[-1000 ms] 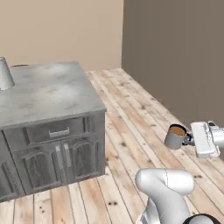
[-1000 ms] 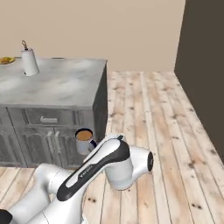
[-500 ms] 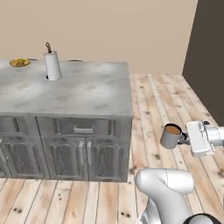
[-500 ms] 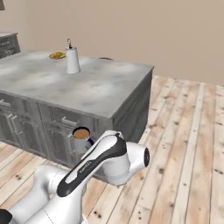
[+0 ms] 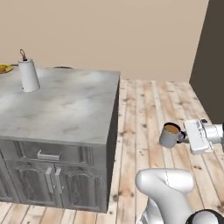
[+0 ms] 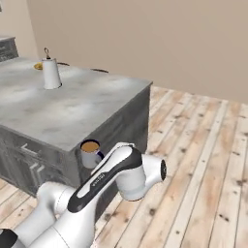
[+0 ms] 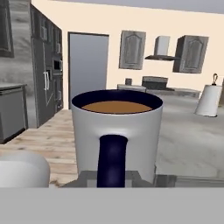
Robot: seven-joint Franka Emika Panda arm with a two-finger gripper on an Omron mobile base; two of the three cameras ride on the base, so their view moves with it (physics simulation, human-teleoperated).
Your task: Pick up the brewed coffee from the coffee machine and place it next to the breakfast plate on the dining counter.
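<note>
The fingers (image 5: pixel 183 137) pinch the dark handle of the coffee mug (image 5: pixel 169 135), holding it upright above the wood floor (image 5: pixel 144 109) beside the bench (image 5: pixel 65 109).

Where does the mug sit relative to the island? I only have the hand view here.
Observer: The brewed coffee hangs in the gripper over the wooden floor, off the corner of the dining counter, not above its top.
Operator: Is the plate anywhere close?
Observer: The breakfast plate lies at the counter's far end, beyond the paper-towel roll.
Operator: Is the mug level?
Observer: Upright in the right base view, coffee near the brim.
</note>
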